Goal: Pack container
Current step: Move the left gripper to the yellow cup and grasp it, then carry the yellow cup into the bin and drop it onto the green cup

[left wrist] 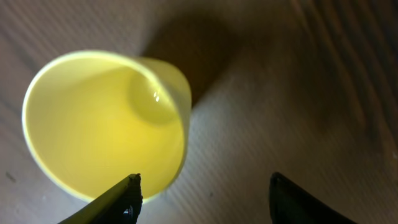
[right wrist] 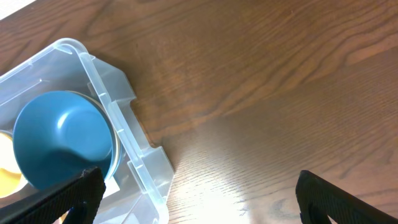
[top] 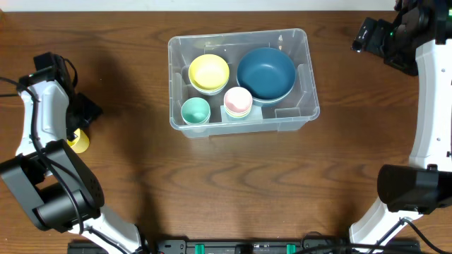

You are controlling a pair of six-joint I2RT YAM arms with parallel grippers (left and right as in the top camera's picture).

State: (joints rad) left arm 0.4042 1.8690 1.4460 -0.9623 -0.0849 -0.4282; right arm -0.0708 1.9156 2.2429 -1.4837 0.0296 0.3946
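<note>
On table point(top: 233, 190), far left: left jaws are hovering part-open by tipped yellow cup point(left wrist: 106, 124); right jaws gaping wide, empty. Finger nudge could roll cup away.

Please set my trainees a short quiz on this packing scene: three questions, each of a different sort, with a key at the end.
1. True or false: the yellow cup lies inside the container.
2. Which is the largest dish in the container? A) a red plate B) a blue bowl C) a black pan
3. Fill in: the ___ gripper is close to the yellow cup, with its jaws apart.

Key:
1. False; it is on the table, outside the container.
2. B
3. The left gripper.
</note>
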